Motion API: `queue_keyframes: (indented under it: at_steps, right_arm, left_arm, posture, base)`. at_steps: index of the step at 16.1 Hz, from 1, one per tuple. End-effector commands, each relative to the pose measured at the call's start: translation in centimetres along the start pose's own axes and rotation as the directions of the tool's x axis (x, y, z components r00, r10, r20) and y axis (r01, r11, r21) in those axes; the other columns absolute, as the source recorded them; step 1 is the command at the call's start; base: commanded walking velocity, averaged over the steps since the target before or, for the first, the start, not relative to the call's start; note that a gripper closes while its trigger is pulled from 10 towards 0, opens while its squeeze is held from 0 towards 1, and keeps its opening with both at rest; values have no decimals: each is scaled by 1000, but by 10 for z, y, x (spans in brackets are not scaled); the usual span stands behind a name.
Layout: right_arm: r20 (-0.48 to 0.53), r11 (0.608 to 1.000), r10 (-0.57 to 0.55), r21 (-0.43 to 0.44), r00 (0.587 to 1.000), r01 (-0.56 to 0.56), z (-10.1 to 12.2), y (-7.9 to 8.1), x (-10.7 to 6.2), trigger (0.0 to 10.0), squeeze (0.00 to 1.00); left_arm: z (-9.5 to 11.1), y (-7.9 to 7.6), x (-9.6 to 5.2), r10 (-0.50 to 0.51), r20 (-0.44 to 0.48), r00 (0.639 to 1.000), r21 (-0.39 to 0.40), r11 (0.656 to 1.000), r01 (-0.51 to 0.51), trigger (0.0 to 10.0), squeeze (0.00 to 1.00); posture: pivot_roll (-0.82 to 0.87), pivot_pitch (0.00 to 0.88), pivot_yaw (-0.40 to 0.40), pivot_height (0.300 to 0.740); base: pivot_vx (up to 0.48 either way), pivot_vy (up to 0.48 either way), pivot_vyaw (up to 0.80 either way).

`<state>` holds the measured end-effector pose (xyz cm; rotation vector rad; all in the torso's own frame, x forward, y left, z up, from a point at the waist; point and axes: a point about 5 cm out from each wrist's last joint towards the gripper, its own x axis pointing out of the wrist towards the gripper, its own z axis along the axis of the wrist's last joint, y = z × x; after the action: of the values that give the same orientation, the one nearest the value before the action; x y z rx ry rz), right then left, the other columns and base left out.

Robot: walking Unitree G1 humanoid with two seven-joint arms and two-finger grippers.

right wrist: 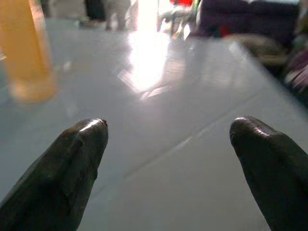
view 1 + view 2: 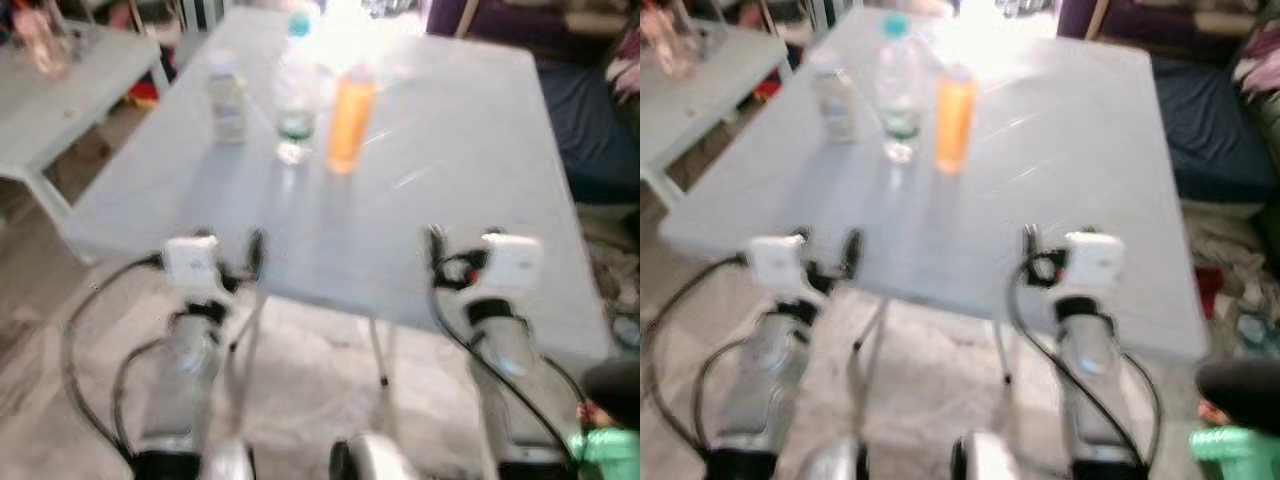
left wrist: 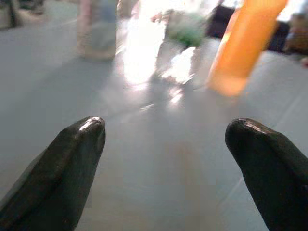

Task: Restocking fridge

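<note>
Orange bottle [image 2: 350, 118], clear bottle [image 2: 295, 100] and small jar [image 2: 228, 102] standing in a row far back on pale worktop [image 2: 450, 180]. Left end effector [image 3: 166, 139] and right end effector [image 1: 168, 139] at near edge, fingers wide apart, holding nothing.

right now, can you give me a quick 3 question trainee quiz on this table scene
1. How many bottles stand on the table?
2. True or false: the left gripper has its jaws shut on the orange bottle.
3. Which stands between the other two: A) orange bottle, B) clear bottle with the blue cap, C) small pale bottle?

Key: 1. Three. 2. False; both it and the right gripper are open and hold nothing. 3. B.
</note>
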<state>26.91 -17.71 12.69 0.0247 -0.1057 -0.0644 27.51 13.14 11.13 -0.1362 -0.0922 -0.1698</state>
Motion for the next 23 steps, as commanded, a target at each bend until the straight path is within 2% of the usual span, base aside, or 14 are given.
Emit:
queue_keyframes:
  at_steps: [1, 4, 7, 8, 12, 13, 14, 17, 21, 23]
  right_arm:
    - [59, 999, 40, 0, 997, -40, 12, 9, 4, 10000, 0]
    - [77, 998, 65, -9, 995, -65, 17, 14, 6, 10000, 0]
    - [73, 991, 130, -36, 989, -127, 16, 20, 5, 10000, 0]
    - [76, 989, 146, -16, 986, -145, 17, 22, 4, 10000, 0]
    - [93, 985, 171, -36, 981, -168, 21, 23, 6, 10000, 0]
    - [94, 984, 175, -42, 980, -172, 21, 23, 6, 10000, 0]
    - [114, 977, 201, -90, 973, -192, 25, 19, 10, 10000, 0]
    - [122, 986, 153, -89, 981, -143, 29, 4, 20, 10000, 0]
    - [134, 989, 102, -121, 986, -86, 31, 1, 20, 10000, 0]
    - [123, 991, 91, -107, 988, -78, 28, 0, 19, 10000, 0]
  left_arm:
    - [4, 8, 0, 20, 8, 1000, 18, 1000, -20, 10000, 0]
    - [5, 6, 2, 19, 10, 1000, 22, 1000, -19, 10000, 0]
    - [4, 13, 2, 73, 6, 997, 57, 996, -74, 10000, 0]
    - [4, 17, 2, 114, 11, 993, 91, 989, -115, 10000, 0]
    - [4, 25, 3, 185, 9, 983, 161, 970, -184, 10000, 0]
    - [4, 25, 3, 187, 9, 982, 163, 969, -186, 10000, 0]
    - [5, 24, 4, 172, 3, 985, 148, 974, -171, 10000, 0]
    - [21, 18, 10, 154, 57, 986, 157, 974, -161, 10000, 0]
    - [20, 17, 8, 151, 52, 987, 157, 975, -158, 10000, 0]
    - [19, 17, 6, 152, 43, 987, 160, 975, -157, 10000, 0]
  posture:
    - [71, 154, -72, 740]
    - [74, 153, -73, 740]
    - [77, 156, -75, 740]
    - [78, 157, -74, 740]
    - [77, 162, -71, 740]
    - [77, 162, -71, 740]
    - [77, 164, -70, 740]
    - [78, 168, -70, 740]
    - [86, 176, -69, 740]
    - [86, 183, -64, 740]
  base:
    - [364, 0, 0]
    - [301, 0, 0]
    - [0, 0, 0]
    - [0, 0, 781]
    - [0, 0, 781]
    - [0, 0, 781]
    - [0, 0, 781]
    - [0, 0, 471]
    - [0, 0, 0]
    - [0, 0, 0]
